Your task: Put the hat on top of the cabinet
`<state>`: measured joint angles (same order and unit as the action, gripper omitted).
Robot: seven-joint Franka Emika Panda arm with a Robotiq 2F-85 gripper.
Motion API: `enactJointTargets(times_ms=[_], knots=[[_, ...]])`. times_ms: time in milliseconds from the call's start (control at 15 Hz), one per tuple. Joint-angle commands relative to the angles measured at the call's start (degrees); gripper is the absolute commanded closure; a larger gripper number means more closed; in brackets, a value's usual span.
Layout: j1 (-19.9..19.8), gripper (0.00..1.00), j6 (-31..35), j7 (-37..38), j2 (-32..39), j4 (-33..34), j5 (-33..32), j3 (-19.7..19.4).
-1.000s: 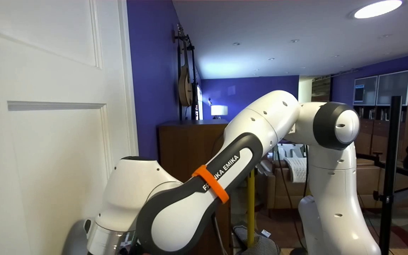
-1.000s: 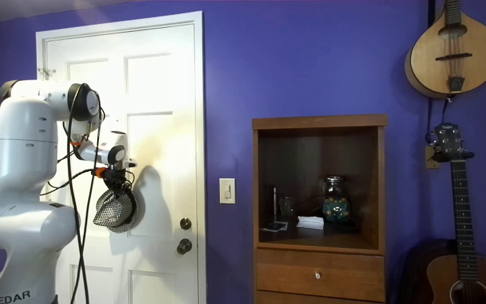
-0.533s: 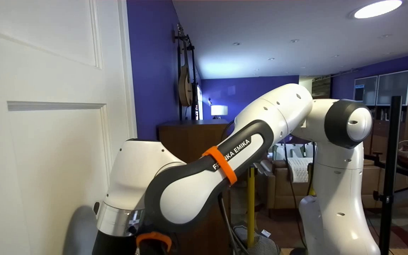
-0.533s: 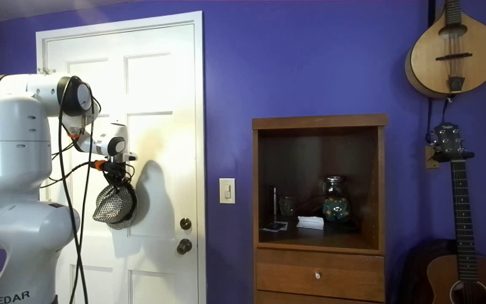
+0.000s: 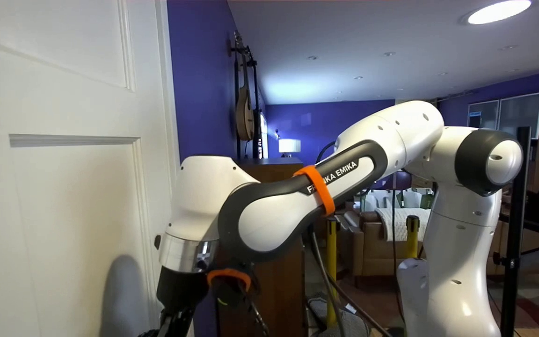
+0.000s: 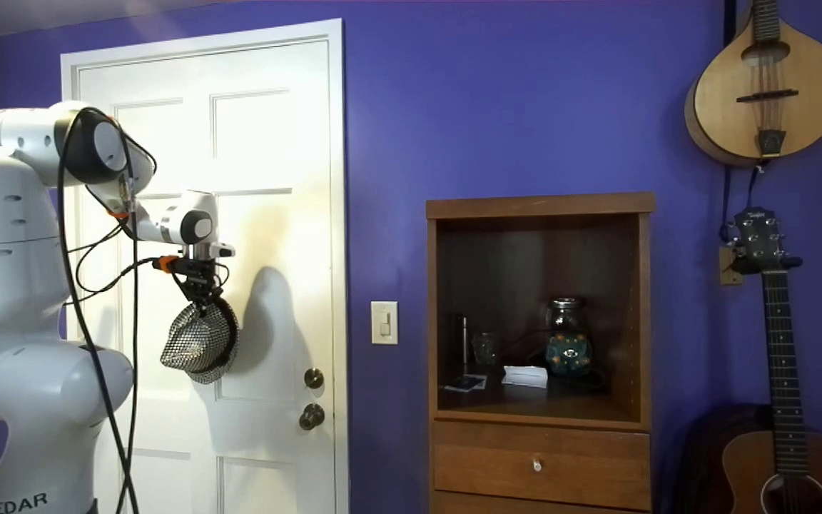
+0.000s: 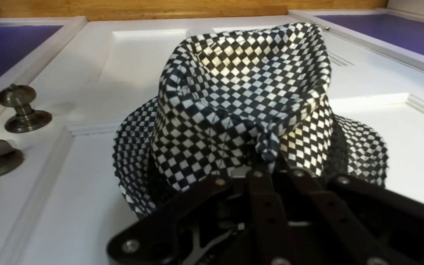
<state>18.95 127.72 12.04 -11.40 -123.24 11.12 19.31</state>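
Note:
The hat (image 6: pixel 198 344) is a soft woven hat with a black-and-white check and a dark band. It hangs tilted below my gripper (image 6: pixel 204 301), in front of the white door. In the wrist view the hat (image 7: pixel 234 92) fills the middle, with a pinched fold of its crown between the fingertips of my gripper (image 7: pixel 265 162). The gripper is shut on that fold. The cabinet (image 6: pixel 539 207) is brown wood with a flat top and stands well to the right of the hat. Its side and top also show in an exterior view (image 5: pixel 269 295), partly behind my arm.
The white panelled door (image 6: pixel 268 235) with its knob (image 6: pixel 312 416) is close behind the hat. A light switch (image 6: pixel 384 323) is on the purple wall. A mandolin (image 6: pixel 768 93) and a guitar (image 6: pixel 785 457) are right of the cabinet. The cabinet's open shelf holds several small items.
My wrist and gripper have risen with the hat still held; the hat is slightly higher. The elbow has drawn back from the door. The cabinet has not moved.

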Motion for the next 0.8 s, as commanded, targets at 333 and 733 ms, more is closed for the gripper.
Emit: enactJointTargets(times_ms=[333,733], knots=[[-2.14,0.93,-4.58,3.77,-7.47,-4.23,-0.64,-0.3],[-2.07,0.93,-4.55,3.78,-6.57,-4.16,-0.65,-0.16]])
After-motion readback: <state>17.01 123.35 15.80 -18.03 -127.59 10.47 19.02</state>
